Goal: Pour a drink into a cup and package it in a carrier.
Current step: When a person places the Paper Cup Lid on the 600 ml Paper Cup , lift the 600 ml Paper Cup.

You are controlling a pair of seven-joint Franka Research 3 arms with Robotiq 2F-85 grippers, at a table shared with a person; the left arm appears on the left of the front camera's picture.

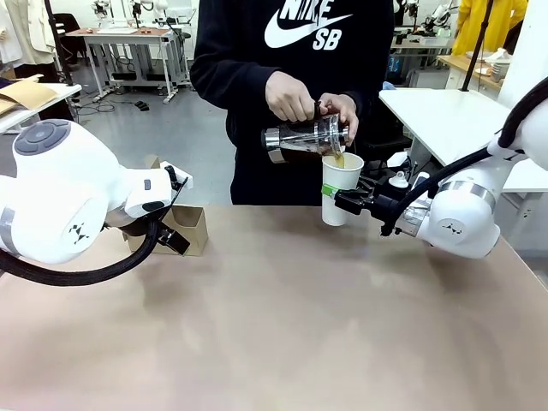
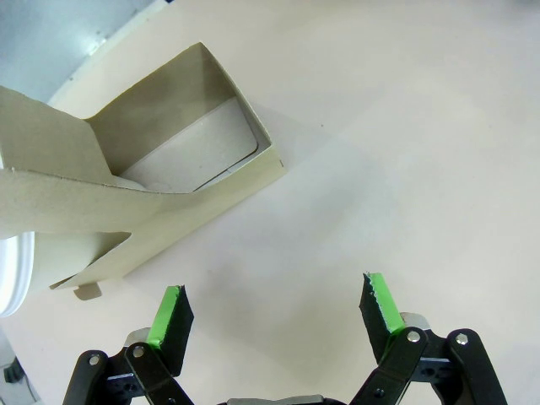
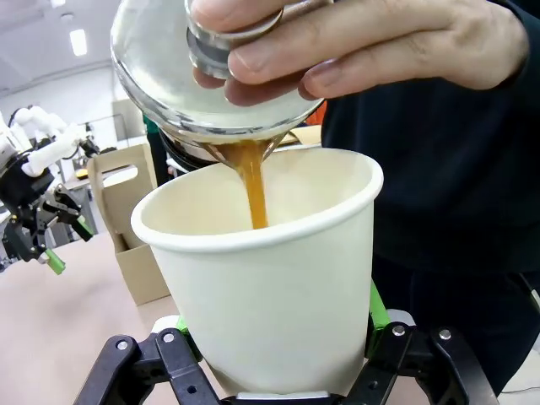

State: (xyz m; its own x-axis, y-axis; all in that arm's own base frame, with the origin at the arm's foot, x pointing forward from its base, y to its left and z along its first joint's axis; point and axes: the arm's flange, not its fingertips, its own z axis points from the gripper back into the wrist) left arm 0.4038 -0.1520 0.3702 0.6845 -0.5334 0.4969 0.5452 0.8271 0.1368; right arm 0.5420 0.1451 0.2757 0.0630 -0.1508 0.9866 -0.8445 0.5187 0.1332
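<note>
Right gripper [image 1: 347, 202] clamped on the cup [image 1: 342, 175] at the table's [image 1: 282, 325] far edge while a person's hand [image 1: 289, 96] pours drink in from a glass pot [image 1: 300, 139]; left gripper [image 2: 274, 308] spread wide beside the carrier [image 1: 190, 227], far-left edge.

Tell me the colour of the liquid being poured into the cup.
Amber-brown; the stream into the white cup shows best in the right wrist view.

Printed lettering, front view.
White "NIKE", cut off by the top edge, above a swoosh mark and "SB", on the chest of a black sweatshirt [image 1: 342, 60].
</note>
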